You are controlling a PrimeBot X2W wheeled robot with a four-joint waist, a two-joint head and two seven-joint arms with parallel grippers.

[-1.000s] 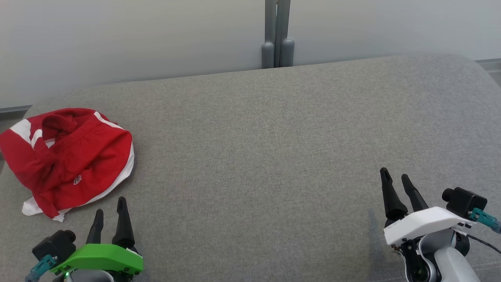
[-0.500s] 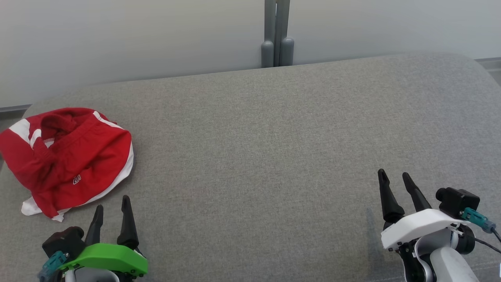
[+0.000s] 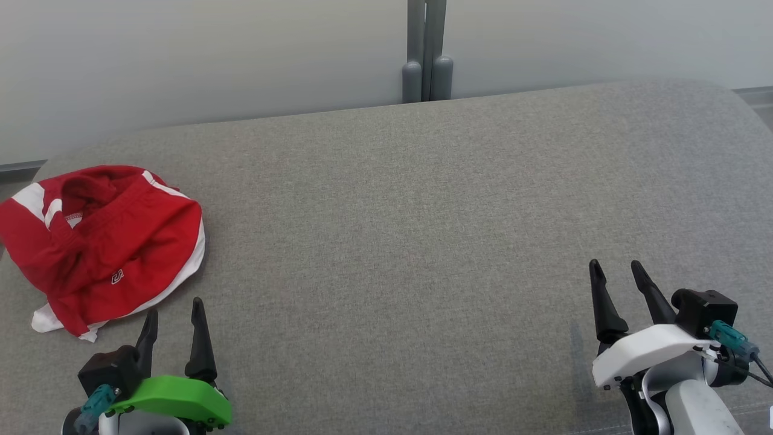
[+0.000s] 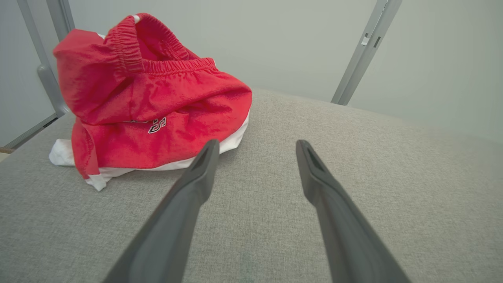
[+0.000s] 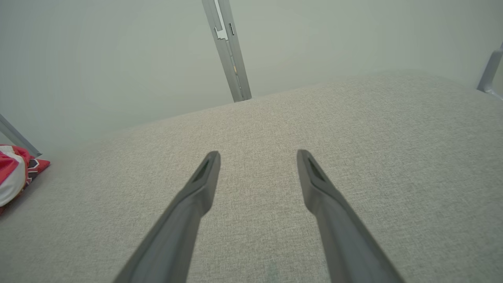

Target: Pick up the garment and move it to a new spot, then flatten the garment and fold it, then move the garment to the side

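The garment (image 3: 102,241), red shorts with white side stripes and an elastic waistband, lies crumpled at the far left of the grey cushion. My left gripper (image 3: 173,308) hovers open just in front of its near edge, nothing between the fingers. From the left wrist the garment (image 4: 149,102) bulks up left of centre, and the left gripper (image 4: 255,143) points past its right edge. My right gripper (image 3: 615,267) stands open and empty at the lower right, far from the cloth. In the right wrist view the right gripper (image 5: 257,153) faces bare fabric, with a corner of the garment (image 5: 15,175) at the left edge.
The grey fabric cushion (image 3: 410,229) spans the whole width, with a rounded far edge against a pale wall. A grey metal post (image 3: 427,51) rises behind its middle. A wide stretch of cushion lies between the two grippers.
The left gripper has shifted slightly to the right and turned a little. The right gripper has shifted a touch to the right. The garment lies as before.
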